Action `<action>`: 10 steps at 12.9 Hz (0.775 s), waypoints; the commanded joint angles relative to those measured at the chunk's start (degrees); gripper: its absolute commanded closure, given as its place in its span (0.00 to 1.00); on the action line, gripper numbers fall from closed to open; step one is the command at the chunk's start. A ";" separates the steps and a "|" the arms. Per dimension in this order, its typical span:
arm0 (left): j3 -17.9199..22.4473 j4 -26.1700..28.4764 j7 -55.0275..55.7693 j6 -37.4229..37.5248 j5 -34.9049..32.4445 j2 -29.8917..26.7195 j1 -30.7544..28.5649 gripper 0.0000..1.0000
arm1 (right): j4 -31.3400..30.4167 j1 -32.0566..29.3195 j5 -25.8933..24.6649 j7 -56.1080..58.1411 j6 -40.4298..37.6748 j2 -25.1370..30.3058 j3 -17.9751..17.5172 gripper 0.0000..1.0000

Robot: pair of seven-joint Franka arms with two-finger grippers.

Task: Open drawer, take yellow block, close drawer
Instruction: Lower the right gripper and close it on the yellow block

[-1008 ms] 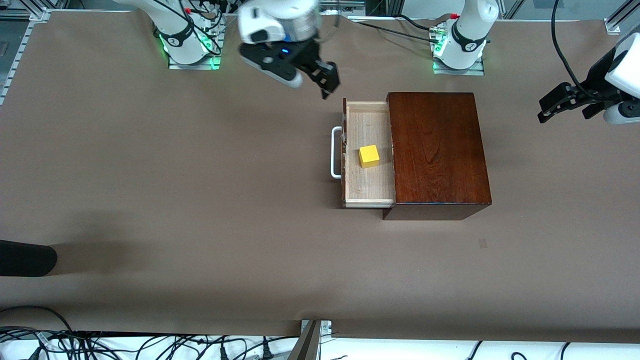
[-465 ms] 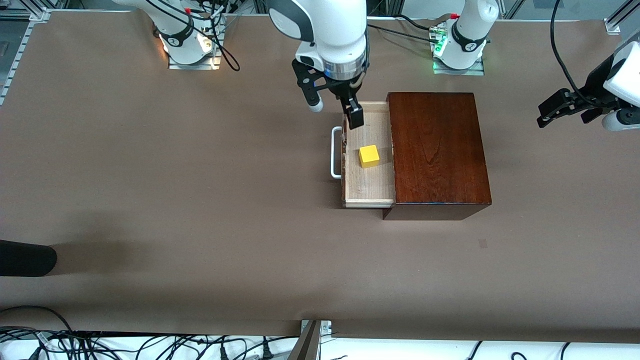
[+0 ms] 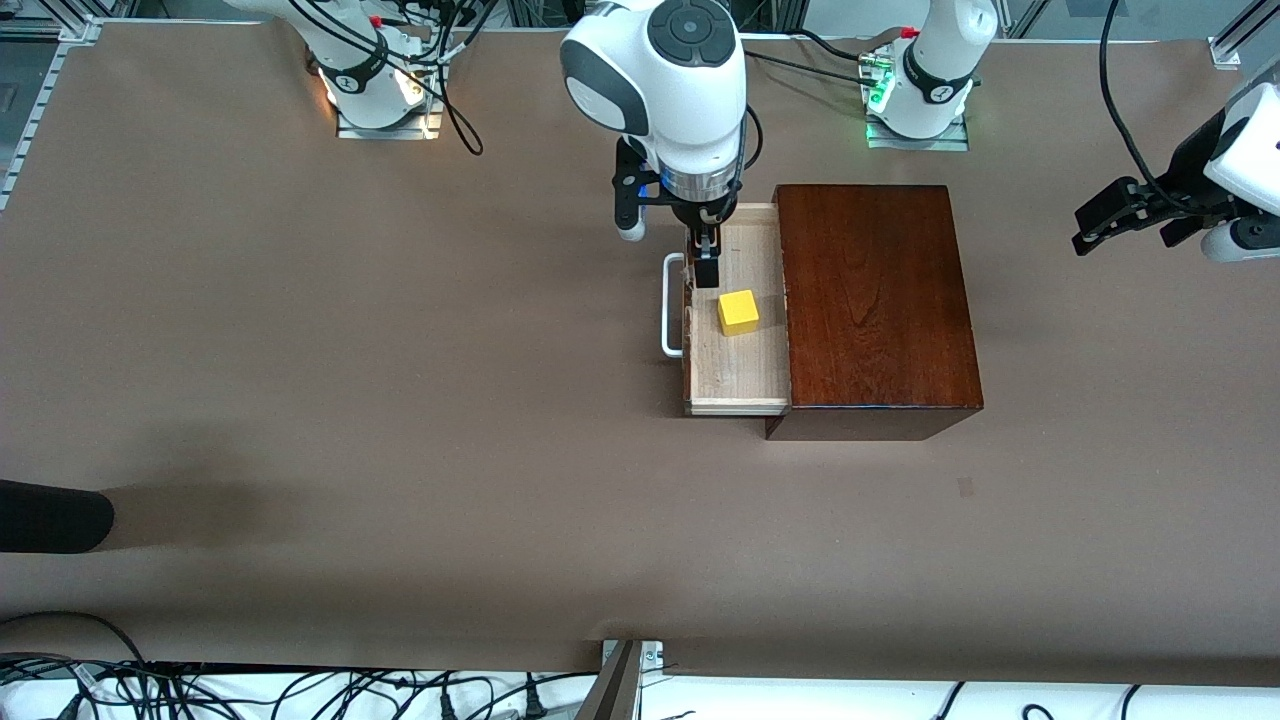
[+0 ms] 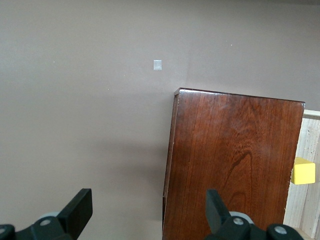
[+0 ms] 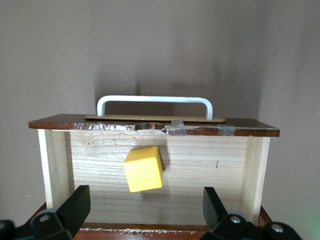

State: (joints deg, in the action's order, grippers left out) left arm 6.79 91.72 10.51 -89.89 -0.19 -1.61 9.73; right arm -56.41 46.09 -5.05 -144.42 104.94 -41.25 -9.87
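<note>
Yellow block (image 3: 738,312), lying in the opened drawer (image 3: 735,385) just below the right gripper (image 3: 706,262) at frame centre, is framed by wide, empty jaws; the left gripper (image 3: 1130,215), likewise spread and empty, is kept waiting at the frame's right edge.

High front cam facing robots; both wrist cams looking down (close), sharing drawer (image 5: 155,175) w/ yellow block (image 4: 304,171)

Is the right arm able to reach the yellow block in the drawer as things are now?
Probably yes. The drawer is pulled out and nothing covers the yellow block on its floor. The right gripper hangs open over the drawer, just short of the block. The left gripper waits off toward its own end of the table.
</note>
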 commanded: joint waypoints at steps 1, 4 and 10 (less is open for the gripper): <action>-0.29 -1.19 -0.85 0.59 1.60 0.64 -0.59 0.00 | 2.62 2.16 -0.84 -2.01 1.40 -3.03 0.56 0.00; -0.29 -1.19 -0.85 0.68 1.60 0.64 -0.59 0.00 | 2.62 3.65 -1.27 -1.48 3.24 -5.58 0.73 0.00; -0.29 -1.19 -0.85 0.77 1.60 0.64 -0.59 0.00 | 2.62 4.71 -2.68 6.07 8.78 -9.28 2.40 0.00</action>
State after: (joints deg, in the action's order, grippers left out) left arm 6.74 91.72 10.51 -89.84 -0.18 -1.58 9.73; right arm -56.22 49.98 -6.97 -140.46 112.63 -48.67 -8.99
